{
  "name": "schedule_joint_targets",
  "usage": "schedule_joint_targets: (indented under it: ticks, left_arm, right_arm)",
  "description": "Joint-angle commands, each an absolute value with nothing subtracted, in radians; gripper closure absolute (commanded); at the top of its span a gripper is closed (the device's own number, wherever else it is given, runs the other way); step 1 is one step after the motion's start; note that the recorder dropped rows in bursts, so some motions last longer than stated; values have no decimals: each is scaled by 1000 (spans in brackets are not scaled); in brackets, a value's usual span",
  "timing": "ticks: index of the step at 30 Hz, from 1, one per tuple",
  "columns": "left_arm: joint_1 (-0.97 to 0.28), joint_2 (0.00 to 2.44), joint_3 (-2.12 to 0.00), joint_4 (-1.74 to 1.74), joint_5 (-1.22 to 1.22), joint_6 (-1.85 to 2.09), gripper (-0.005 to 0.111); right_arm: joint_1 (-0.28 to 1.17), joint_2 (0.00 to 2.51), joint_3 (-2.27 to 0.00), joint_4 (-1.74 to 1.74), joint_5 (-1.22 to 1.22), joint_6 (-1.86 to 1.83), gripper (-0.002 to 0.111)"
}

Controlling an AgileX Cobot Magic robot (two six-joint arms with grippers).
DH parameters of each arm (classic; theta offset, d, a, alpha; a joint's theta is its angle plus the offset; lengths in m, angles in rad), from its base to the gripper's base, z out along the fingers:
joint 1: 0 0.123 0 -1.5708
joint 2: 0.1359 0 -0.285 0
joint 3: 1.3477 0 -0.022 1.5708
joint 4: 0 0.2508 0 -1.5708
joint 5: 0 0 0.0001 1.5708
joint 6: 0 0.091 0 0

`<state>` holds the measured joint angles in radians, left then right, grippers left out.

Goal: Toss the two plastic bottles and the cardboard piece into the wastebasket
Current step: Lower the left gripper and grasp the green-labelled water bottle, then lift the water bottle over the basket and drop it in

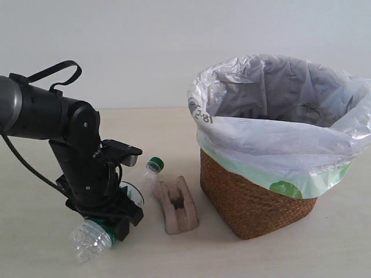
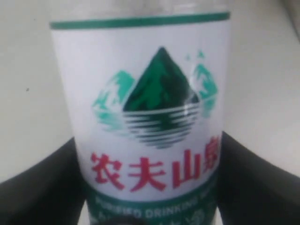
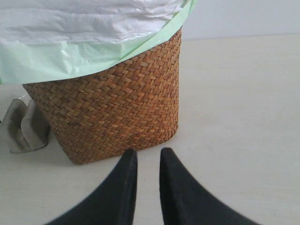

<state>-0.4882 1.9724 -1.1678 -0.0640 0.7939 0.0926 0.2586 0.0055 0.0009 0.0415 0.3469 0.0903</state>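
Observation:
The green-capped plastic bottle [image 1: 146, 178] with its green-white label [image 2: 145, 117] lies on the table, left of the cardboard piece [image 1: 177, 205]. My left gripper [image 1: 119, 213] [image 2: 147, 145] reaches down over the bottle's middle, and a black finger [image 2: 40, 187] presses against each side of the label. The wastebasket [image 1: 255, 202] [image 3: 108, 103] stands to the right with its bag draped over the rim. My right gripper [image 3: 146, 157] hovers above the table facing the wicker wall, fingers nearly together and holding nothing. The red-labelled bottle is out of view.
The cardboard piece [image 3: 26, 126] shows as a greyish shape beside the basket's far corner in the right wrist view. Pale bare tabletop [image 1: 324, 255] runs in front of and to the right of the basket. A white wall stands behind.

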Motion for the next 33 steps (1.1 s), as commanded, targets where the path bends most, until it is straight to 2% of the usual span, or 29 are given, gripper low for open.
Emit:
schedule_joint_targets:
  ticks: [1,6,10,22,33]
  left_arm:
    - [-487,1973,-1170,-70,783,98,103]
    - [-484,1966,-1168,-32,842,60,103]
    - [-444,1912,-1118,0,798,16,103]
    - [-137,1602,-944,-110,766,8,103]
    - [-80,1368,-941,-21,887,8,103]
  right_arm:
    - [260,0,0,41,341,92,95]
    - [260,0,0,41,341,92,95]
    - [260,0,0,41,341,92,95]
    - [260,0,0,41,341,92,95]
    - [260,0,0,41,341,92,95]
